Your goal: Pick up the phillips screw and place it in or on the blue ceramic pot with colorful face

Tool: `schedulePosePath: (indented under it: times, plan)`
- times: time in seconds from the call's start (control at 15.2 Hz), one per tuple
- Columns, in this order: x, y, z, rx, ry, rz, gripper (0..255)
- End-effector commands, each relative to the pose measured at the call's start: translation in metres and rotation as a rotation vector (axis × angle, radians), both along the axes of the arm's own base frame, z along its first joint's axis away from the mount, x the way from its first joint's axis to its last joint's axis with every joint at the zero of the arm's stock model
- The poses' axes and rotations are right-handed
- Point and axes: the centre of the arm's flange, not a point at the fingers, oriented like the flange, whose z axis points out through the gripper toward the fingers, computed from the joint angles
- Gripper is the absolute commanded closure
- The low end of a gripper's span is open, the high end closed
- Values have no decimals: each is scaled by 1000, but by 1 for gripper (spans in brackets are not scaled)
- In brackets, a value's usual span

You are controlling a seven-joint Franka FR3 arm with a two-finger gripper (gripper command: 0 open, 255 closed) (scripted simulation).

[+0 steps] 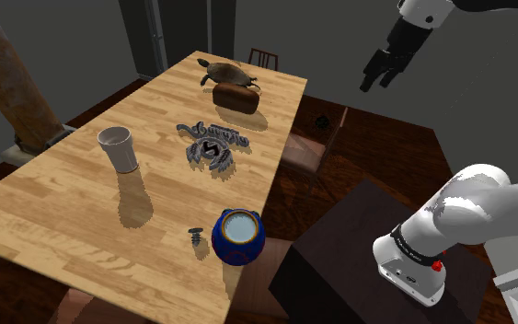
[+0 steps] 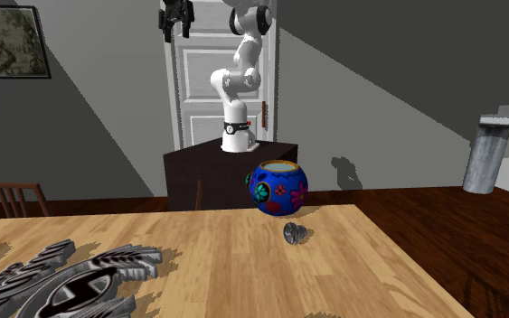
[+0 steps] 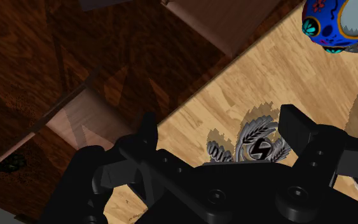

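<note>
**arm up high, screw waiting by the pot**

from where i stand, the all-black two-finger gripper (image 1: pixel 383 66) hangs in the air off the long wooden table (image 1: pixel 54 202), over the dark floor, its fingers spread apart and holding nothing. in the wrist view both fingers (image 3: pixel 149 130) stand well apart.

the small dark grey phillips screw (image 1: pixel 195 236) lies on the table near its closest corner, in the shoulder view at nine o'clock of the round blue pot with colourful face markings (image 1: pixel 238 237), just beside it. in the second exterior view the screw sits at five o'clock of the pot. the gripper is well apart from both, at about one o'clock of the pot in the shoulder view.

further along the table are a grey winged emblem (image 1: pixel 211 145) and a white cup (image 1: pixel 119 149).
</note>
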Motion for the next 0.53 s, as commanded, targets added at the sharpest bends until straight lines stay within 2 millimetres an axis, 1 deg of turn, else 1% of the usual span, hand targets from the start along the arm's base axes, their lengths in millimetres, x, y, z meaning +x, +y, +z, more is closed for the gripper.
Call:
schedulePosePath:
  times: [0.0,0.46]
  plan:
    - [0,0,0,0,0,0,0]
    - [32,64,-60,-5,14,21,0]
